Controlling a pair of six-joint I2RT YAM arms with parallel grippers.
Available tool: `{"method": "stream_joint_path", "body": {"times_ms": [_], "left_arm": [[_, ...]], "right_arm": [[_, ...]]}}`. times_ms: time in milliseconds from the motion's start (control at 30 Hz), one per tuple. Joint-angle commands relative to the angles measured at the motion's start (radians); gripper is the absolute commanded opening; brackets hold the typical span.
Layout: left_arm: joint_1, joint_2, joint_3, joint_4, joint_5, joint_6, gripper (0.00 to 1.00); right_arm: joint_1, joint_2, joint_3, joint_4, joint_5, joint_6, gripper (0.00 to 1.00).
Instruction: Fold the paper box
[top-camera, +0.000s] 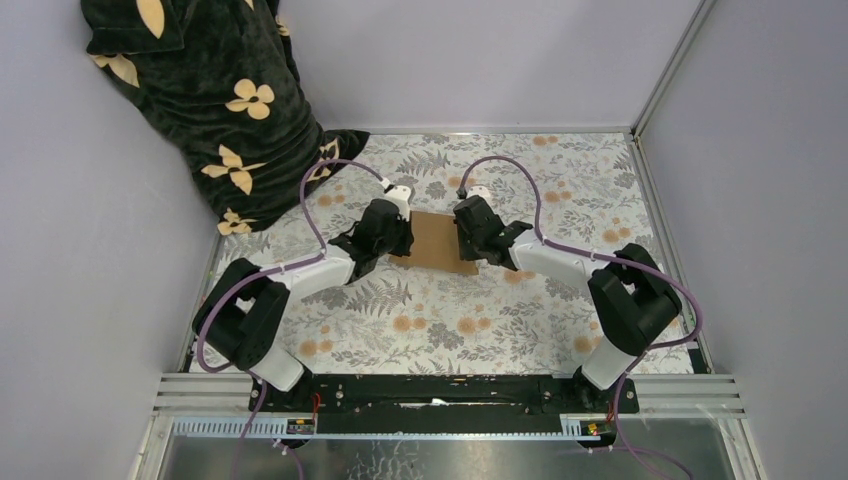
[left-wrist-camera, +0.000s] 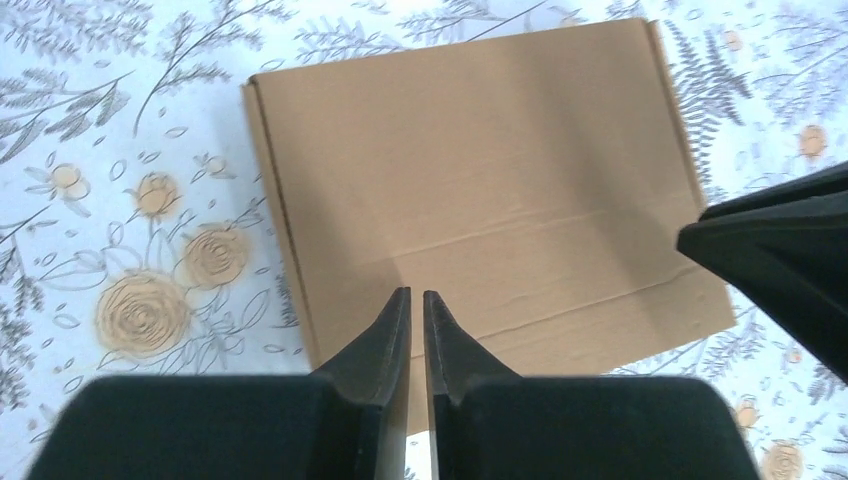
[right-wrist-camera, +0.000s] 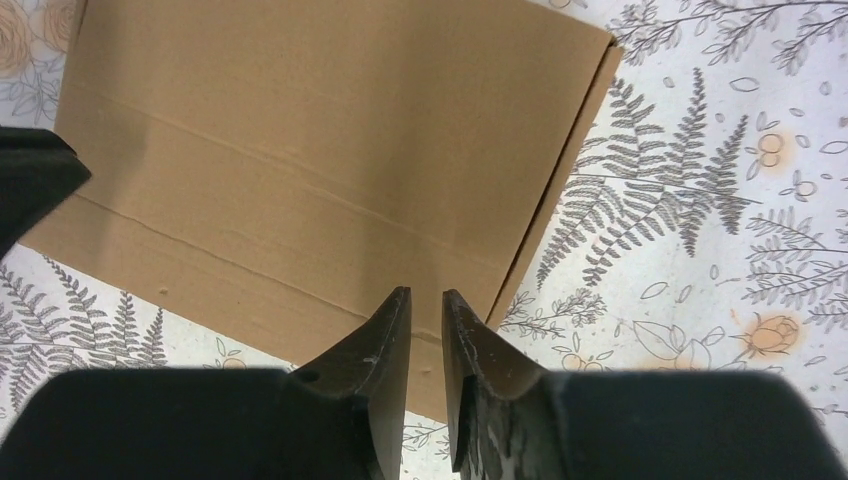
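The paper box (top-camera: 435, 240) lies flat and closed on the flowered table, a plain brown cardboard rectangle with crease lines across its lid (left-wrist-camera: 480, 170) (right-wrist-camera: 320, 140). My left gripper (top-camera: 402, 232) hovers over the box's left edge; its fingers (left-wrist-camera: 416, 293) stand almost together with only a sliver between them, and they hold nothing. My right gripper (top-camera: 470, 232) hovers over the right edge. Its fingers (right-wrist-camera: 426, 292) stand a narrow gap apart, with bare cardboard showing through. Each wrist view catches the other gripper's dark tip at its side.
A dark cloth with yellow flowers (top-camera: 210, 100) is heaped in the back left corner. Grey walls and a metal frame rail (top-camera: 665, 85) close in the table on the left, back and right. The arm bases stand on the near rail (top-camera: 450, 395).
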Motion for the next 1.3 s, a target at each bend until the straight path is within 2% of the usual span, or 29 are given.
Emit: {"method": "stream_joint_path", "body": {"times_ms": [0,367,633,833,967,1167,1267], "left_arm": [[0.021,0.015,-0.028,-0.006,-0.026,0.015,0.13],[0.032,0.145,-0.09,0.079,0.02,-0.01,0.11],[0.03,0.045,-0.124,0.062,0.066,-0.028,0.11],[0.028,-0.091,-0.137,-0.002,0.07,-0.057,0.15],[0.027,-0.196,-0.125,-0.061,0.069,-0.066,0.2],[0.003,-0.346,-0.091,-0.199,0.059,-0.093,0.27],[-0.053,-0.452,-0.116,-0.236,0.088,-0.141,0.29]], "right_arm": [[-0.004,0.007,0.018,0.023,-0.041,0.006,0.25],[-0.003,0.053,-0.018,0.014,-0.036,0.028,0.25],[-0.004,0.028,-0.04,0.009,-0.003,0.024,0.25],[-0.005,-0.096,-0.074,-0.006,0.025,-0.004,0.31],[-0.005,-0.251,-0.134,-0.012,0.037,-0.014,0.46],[-0.003,-0.497,-0.202,-0.121,0.021,-0.016,0.49],[-0.004,-0.633,-0.262,-0.17,-0.081,0.039,0.49]]}}
